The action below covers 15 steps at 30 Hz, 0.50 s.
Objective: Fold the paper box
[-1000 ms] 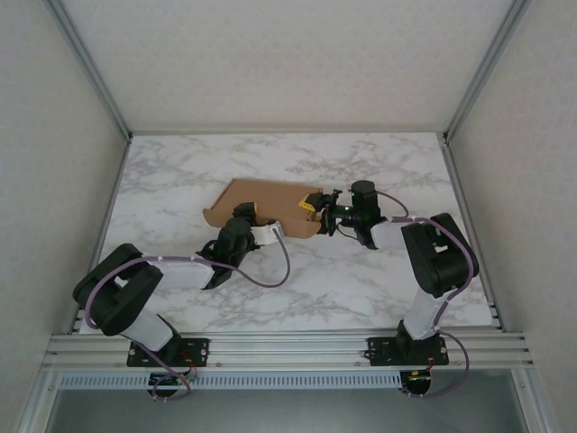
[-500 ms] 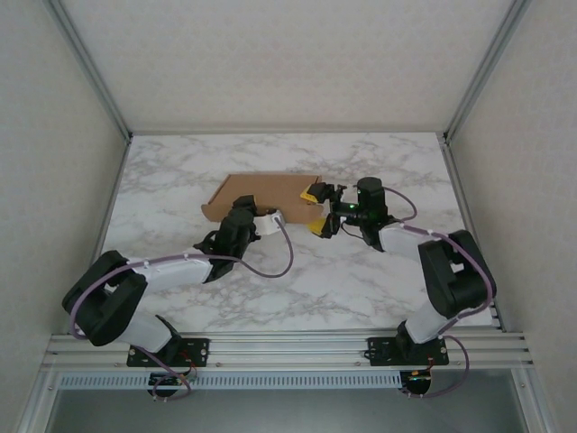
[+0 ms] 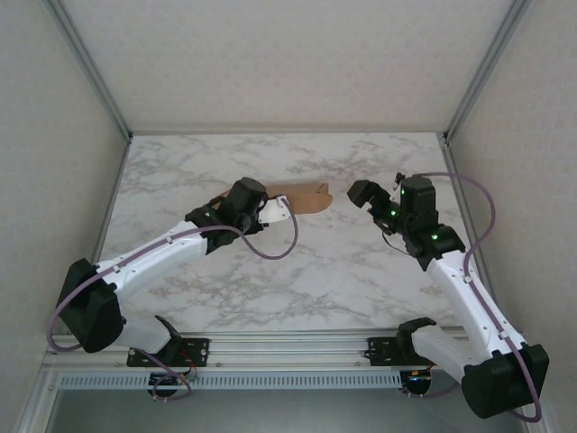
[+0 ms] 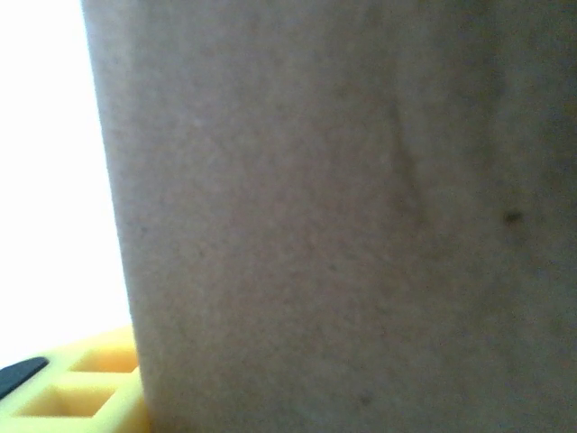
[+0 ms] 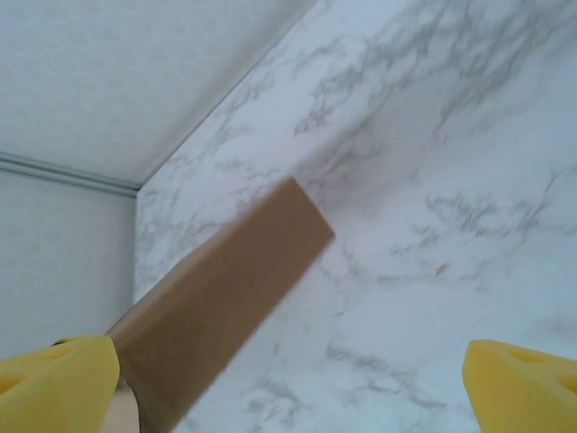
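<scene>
Right gripper point(image 5: 288, 386), yellow jaws spread wide, is hovering just beside the plain brown cardboard paper box point(image 3: 303, 198). Left gripper point(image 3: 274, 210) is working right against the sheet, its grip impossible to tell. The box is tilting up on the white marble-patterned table point(image 3: 361, 271), apparently only partly folded.

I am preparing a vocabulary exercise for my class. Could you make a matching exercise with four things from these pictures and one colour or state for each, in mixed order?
Things:
1. paper box
2. left gripper
3. right gripper
4. table

Descriptions:
A. white with a grey marble pattern
B. open wide, apart from the cardboard
C. plain brown
D. close up against the cardboard

Pairs: 1-C; 2-D; 3-B; 4-A
</scene>
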Each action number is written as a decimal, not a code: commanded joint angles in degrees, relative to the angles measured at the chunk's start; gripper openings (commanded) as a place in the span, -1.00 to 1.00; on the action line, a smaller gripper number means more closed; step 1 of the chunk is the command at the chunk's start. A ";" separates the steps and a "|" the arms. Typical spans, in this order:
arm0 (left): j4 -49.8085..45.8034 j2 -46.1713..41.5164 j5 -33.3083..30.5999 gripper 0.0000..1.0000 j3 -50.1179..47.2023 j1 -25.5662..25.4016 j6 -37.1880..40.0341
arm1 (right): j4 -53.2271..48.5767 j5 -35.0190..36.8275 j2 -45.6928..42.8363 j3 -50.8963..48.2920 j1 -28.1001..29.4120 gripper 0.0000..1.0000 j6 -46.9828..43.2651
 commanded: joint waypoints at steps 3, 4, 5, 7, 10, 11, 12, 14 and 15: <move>-24.14 5.08 1.11 -0.11 10.55 -4.58 -4.50 | -4.74 3.54 9.46 6.28 0.01 0.89 -9.61; -26.79 6.11 0.55 -0.11 11.83 -5.70 -4.68 | -3.40 1.63 13.08 7.60 -0.03 0.88 -10.04; -28.28 6.96 0.05 -0.11 12.78 -6.39 -5.05 | -3.15 -0.20 16.52 9.50 -0.07 0.87 -10.76; -30.86 8.05 0.68 -0.11 14.22 -7.33 -5.59 | -3.39 -6.68 25.36 15.77 -0.01 0.74 -13.78; -32.56 8.83 1.47 -0.09 15.13 -7.71 -5.79 | -6.52 -15.09 36.91 24.73 -0.07 0.28 -17.29; -32.96 9.15 1.60 -0.07 15.30 -7.72 -5.93 | -7.44 -17.23 39.97 26.96 0.06 0.10 -17.55; -33.38 9.37 1.96 -0.05 15.56 -7.72 -6.21 | -8.20 -19.61 42.95 28.83 0.17 -0.15 -17.65; -33.98 9.81 3.55 -0.03 16.41 -7.72 -6.36 | -8.58 -23.64 47.30 31.47 1.63 -0.30 -19.34; -34.23 10.25 4.52 -0.03 17.14 -7.72 -6.49 | -10.79 -24.80 49.76 33.57 2.71 -0.37 -20.85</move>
